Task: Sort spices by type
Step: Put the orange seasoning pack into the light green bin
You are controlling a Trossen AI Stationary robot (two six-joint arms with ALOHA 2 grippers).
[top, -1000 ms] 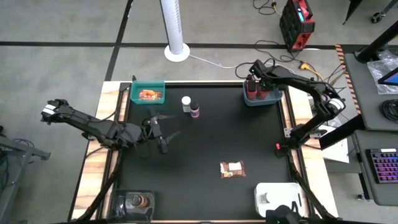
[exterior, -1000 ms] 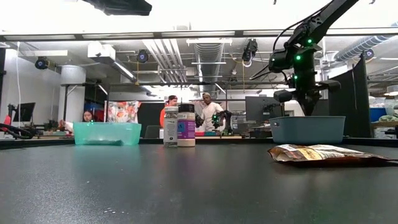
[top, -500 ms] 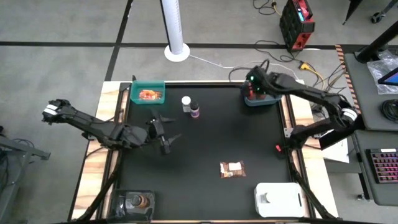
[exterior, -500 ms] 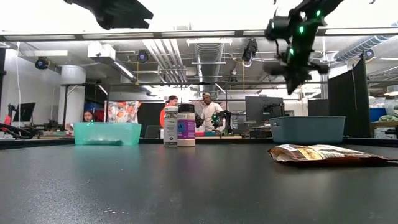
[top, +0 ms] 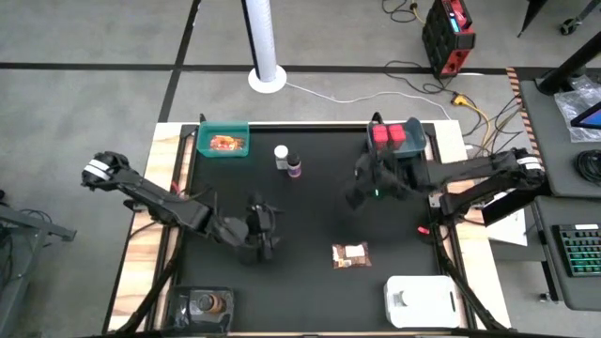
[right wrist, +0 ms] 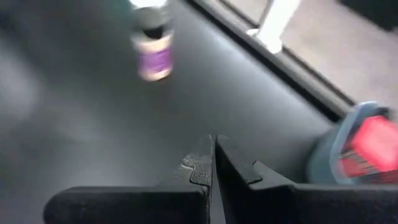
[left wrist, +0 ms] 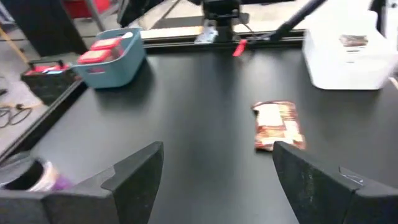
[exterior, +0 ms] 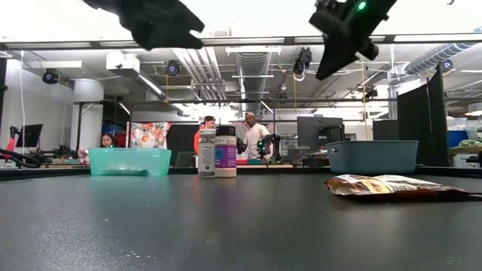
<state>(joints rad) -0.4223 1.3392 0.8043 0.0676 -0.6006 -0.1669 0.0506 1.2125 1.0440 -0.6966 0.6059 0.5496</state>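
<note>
Looking down from above, you see the left gripper [top: 258, 239] with fingers spread wide and empty over the black table [top: 310, 216], left of the flat brown packet [top: 352, 254], and the right gripper [top: 362, 188], pinched shut on nothing, near the blue-grey bin [top: 420, 150] holding two red boxes [top: 392, 134]. From table height, you see people in the room behind, plus two round bottles [exterior: 216, 152] standing side by side, touching, and the see-through teal bin [exterior: 129, 161]; only the top view shows its orange packet [top: 225, 143].

- Purple-label jar [right wrist: 153, 55]: blurred in right wrist view, label unreadable.
- Brown packet [left wrist: 278, 126]: print illegible.
- Teal bin [top: 223, 142] contents: too small to ID.
</note>
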